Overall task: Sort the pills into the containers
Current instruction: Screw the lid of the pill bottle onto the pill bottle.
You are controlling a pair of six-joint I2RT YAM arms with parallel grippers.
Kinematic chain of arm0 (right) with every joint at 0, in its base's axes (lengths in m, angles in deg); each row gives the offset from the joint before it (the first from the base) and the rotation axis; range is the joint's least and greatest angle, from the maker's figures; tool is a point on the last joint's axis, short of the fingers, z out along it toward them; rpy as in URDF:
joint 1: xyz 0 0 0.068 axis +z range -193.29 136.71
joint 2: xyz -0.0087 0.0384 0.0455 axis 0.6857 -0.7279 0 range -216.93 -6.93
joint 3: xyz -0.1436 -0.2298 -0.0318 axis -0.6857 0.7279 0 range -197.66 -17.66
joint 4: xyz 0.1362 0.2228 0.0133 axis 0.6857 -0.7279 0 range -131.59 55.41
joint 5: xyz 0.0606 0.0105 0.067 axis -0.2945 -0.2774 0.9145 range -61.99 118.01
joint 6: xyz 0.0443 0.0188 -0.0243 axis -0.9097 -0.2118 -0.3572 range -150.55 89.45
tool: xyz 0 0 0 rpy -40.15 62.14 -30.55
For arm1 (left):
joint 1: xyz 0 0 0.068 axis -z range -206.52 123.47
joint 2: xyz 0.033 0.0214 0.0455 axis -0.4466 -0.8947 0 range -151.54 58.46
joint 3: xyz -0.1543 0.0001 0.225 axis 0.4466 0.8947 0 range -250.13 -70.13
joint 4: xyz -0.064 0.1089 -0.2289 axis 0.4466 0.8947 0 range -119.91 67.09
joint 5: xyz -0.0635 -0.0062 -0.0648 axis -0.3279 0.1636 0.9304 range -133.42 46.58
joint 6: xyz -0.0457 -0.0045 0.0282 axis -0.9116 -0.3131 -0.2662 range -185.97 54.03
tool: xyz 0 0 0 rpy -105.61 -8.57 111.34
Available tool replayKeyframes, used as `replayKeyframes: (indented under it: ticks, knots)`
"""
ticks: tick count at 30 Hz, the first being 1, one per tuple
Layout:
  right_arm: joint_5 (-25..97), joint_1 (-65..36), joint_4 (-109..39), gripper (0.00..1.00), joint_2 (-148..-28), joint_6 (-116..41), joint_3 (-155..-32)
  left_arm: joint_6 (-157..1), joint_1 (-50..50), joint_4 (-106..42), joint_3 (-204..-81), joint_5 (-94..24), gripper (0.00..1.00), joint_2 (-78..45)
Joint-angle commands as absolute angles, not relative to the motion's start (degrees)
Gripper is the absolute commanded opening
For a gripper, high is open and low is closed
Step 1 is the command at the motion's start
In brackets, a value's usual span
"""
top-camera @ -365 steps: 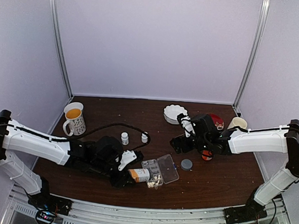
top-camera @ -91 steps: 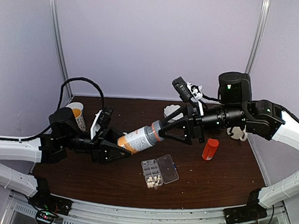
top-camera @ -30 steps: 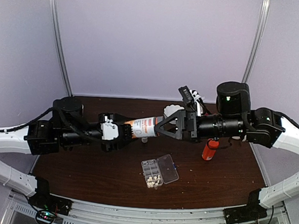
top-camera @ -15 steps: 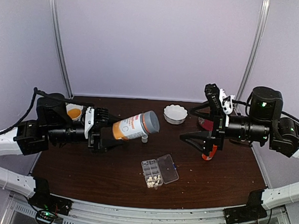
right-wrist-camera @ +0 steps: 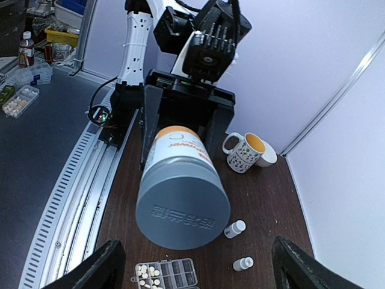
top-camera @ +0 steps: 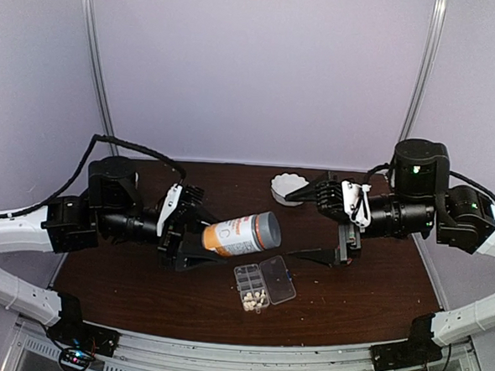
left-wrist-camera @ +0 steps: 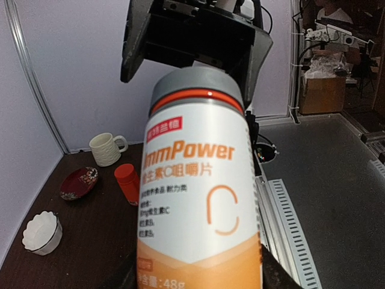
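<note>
Pills [top-camera: 255, 300] fill a few near cells of the organiser [top-camera: 244, 275] on the table [top-camera: 350, 301], lid open; other cells look empty. Left gripper [top-camera: 195, 237] clamps the orange bottle [top-camera: 240, 233] above it, grey cap [top-camera: 267, 230] on. Right gripper [top-camera: 326, 226] hangs spread and empty, facing the cap. Tightening the cap seems left.

Colours on the dark brown worktop [top-camera: 350, 301]
Centre of the top view: bottle [top-camera: 240, 234] with a white-and-orange label and grey cap; cream-white pills [top-camera: 255, 301] in a clear organiser [top-camera: 280, 279]. In the wrist views: white mug [right-wrist-camera: 246, 150] with a dark speckled pattern, orange inside; red canister [left-wrist-camera: 127, 180]; dark red saucer [left-wrist-camera: 78, 182].
</note>
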State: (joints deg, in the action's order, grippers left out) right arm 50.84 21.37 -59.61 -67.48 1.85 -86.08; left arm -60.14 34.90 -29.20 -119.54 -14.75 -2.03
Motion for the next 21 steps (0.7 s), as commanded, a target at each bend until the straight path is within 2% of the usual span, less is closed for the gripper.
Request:
replayKeyframes:
  ticks: [1,13,16,21]
  knots:
    - [54.8,22.0,-58.6,0.87,-66.9,6.1,-86.4,-61.1,34.6,-30.3,-123.7,-12.2,0.00,-3.0]
    - [55.6,22.5,-58.2,0.77,-69.7,6.3,-88.3,-61.9,34.5,-30.3,-124.0,-11.7,0.00,-4.2]
    - [55.9,22.6,-57.9,0.71,-70.2,6.1,-88.6,-62.1,34.5,-30.3,-124.1,-11.3,0.00,-4.7]
    - [56.1,22.7,-56.6,0.69,-69.8,5.5,-87.9,-62.1,34.5,-30.3,-124.0,-11.3,0.00,-4.9]
